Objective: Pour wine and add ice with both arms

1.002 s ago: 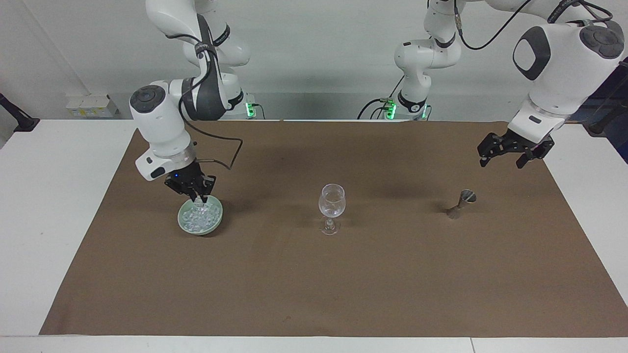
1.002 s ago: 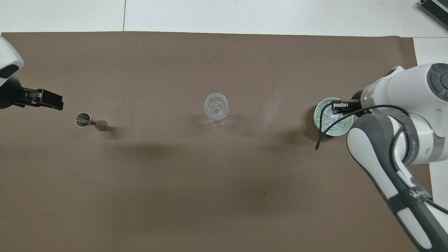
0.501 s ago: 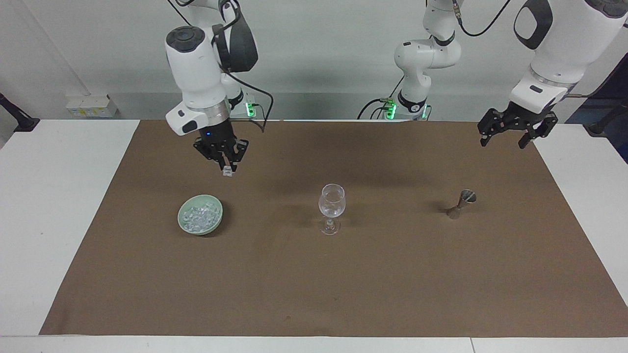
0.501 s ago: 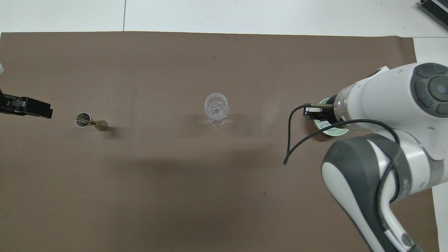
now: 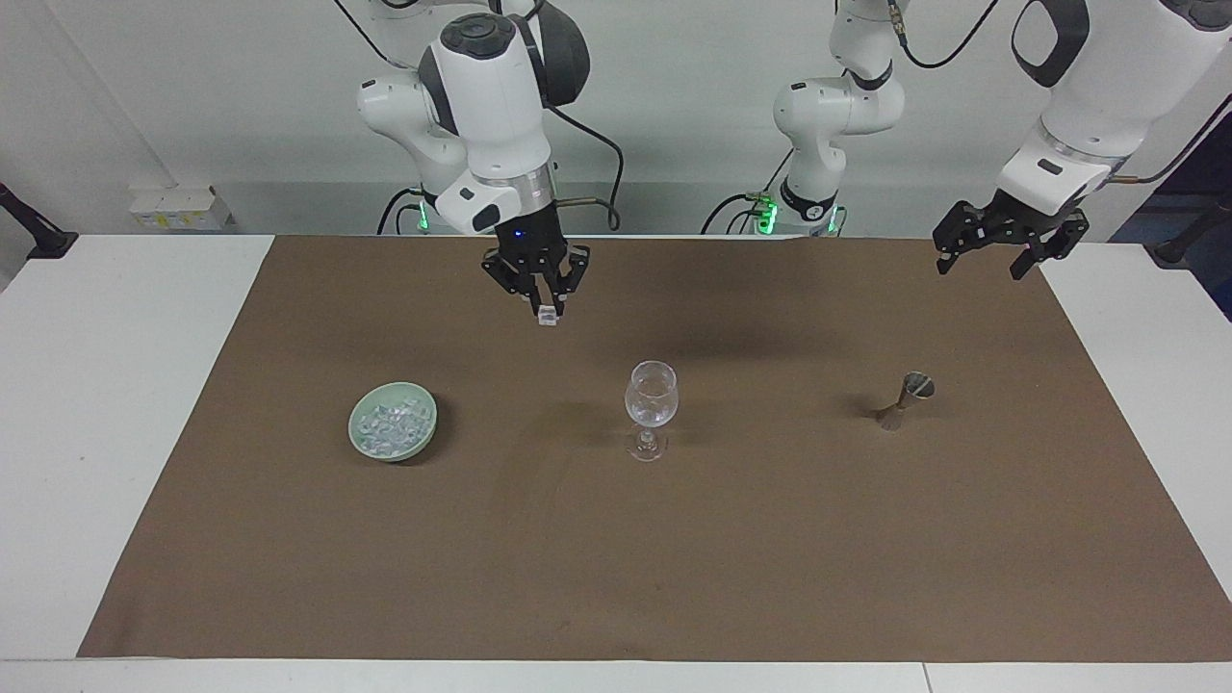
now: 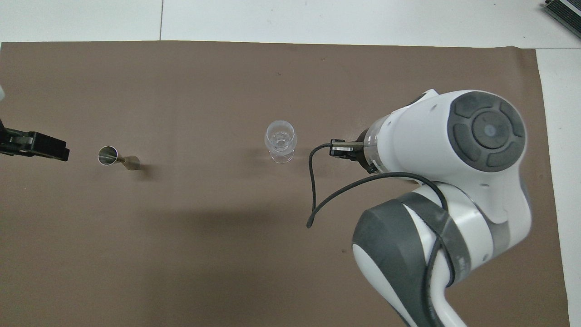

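Observation:
A clear wine glass stands upright mid-mat; no wine shows, and the glass looks clear. The ice lies heaped in a pale green bowl toward the right arm's end; in the overhead view the right arm hides it. My right gripper hangs high over the mat between bowl and glass, shut on one ice chunk. At the left arm's end of the mat, my left gripper hangs open and holds nothing.
A small metal jigger stands on the brown mat between the glass and the left arm's end. A loose black cable dangles from the right wrist beside the glass. White tabletop borders the mat.
The right gripper rose out of the bowl with an ice chunk and swung toward the glass. The left gripper lifted and drew back toward its base.

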